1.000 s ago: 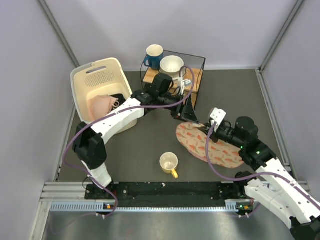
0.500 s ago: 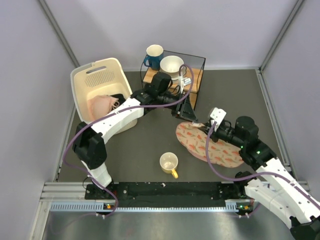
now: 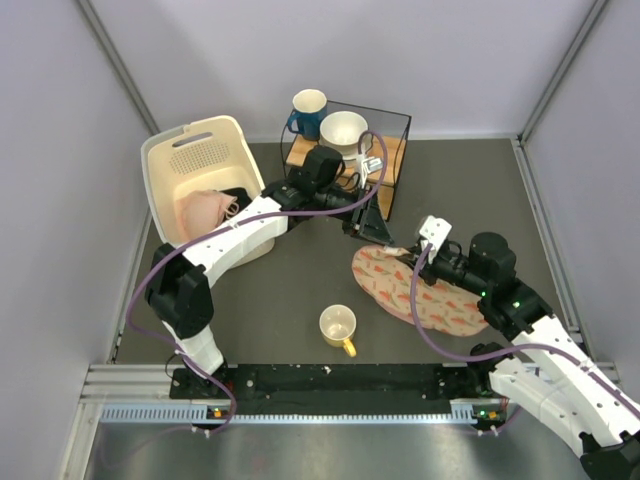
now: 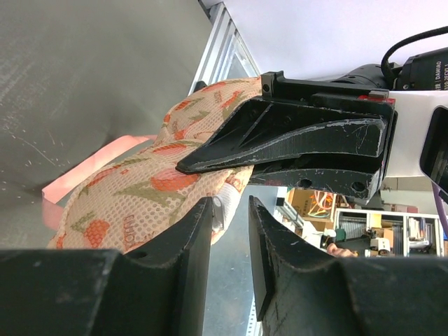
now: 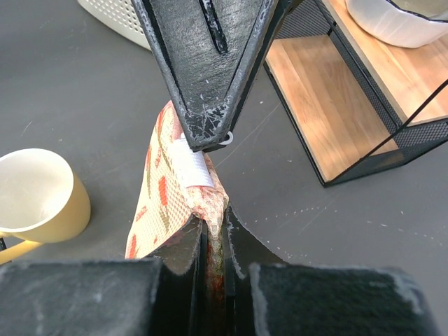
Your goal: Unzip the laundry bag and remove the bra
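Observation:
The laundry bag (image 3: 425, 295), beige-pink cloth with red-orange prints, lies flat right of centre. Its far-left end is lifted: my right gripper (image 3: 412, 256) is shut on the folded edge (image 5: 213, 210). My left gripper (image 3: 378, 230) hangs at that same raised tip. Its jaws (image 4: 229, 210) are narrowed but still apart, with the small metal zip pull (image 4: 221, 212) between them, lying against one finger. From the right wrist, the left fingers (image 5: 210, 77) point down onto the bag's white tab (image 5: 190, 168). The inside of the bag is hidden. A pale peach-pink bra (image 3: 205, 210) lies crumpled in the basket.
A cream basket (image 3: 195, 155) at the far left also holds a black garment (image 3: 238, 197). A black wire shelf (image 3: 392, 150) with a white bowl (image 3: 343, 130) and a blue mug (image 3: 308, 110) stands behind the bag. A yellow mug (image 3: 338, 326) sits near the front.
My left gripper's jaws have narrowed around the zip pull at the bag's raised tip. The right gripper keeps its hold and has not moved.

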Controlling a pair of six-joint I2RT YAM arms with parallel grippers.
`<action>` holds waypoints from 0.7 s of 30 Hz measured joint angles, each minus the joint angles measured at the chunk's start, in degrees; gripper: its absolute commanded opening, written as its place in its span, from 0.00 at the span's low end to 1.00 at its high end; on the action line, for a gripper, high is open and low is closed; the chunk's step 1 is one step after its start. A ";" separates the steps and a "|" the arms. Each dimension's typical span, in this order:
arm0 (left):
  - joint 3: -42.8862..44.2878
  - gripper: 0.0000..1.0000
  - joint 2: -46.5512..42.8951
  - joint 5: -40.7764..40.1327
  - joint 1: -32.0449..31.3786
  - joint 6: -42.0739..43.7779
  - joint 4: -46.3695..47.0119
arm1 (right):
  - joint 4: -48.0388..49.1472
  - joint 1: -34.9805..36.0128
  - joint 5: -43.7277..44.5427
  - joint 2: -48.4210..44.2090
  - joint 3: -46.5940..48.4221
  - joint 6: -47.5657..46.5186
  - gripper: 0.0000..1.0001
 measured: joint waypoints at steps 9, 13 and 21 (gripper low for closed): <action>0.00 0.17 0.00 -0.68 0.02 1.29 -0.70 | 0.02 0.00 0.02 0.15 0.00 0.00 0.00; 0.00 0.00 0.00 -1.20 0.02 2.01 -1.33 | 0.04 0.00 0.00 0.52 0.00 0.00 0.00; 0.00 0.00 0.00 -3.23 0.00 2.86 -2.12 | 0.00 0.00 0.63 0.55 0.00 0.04 0.00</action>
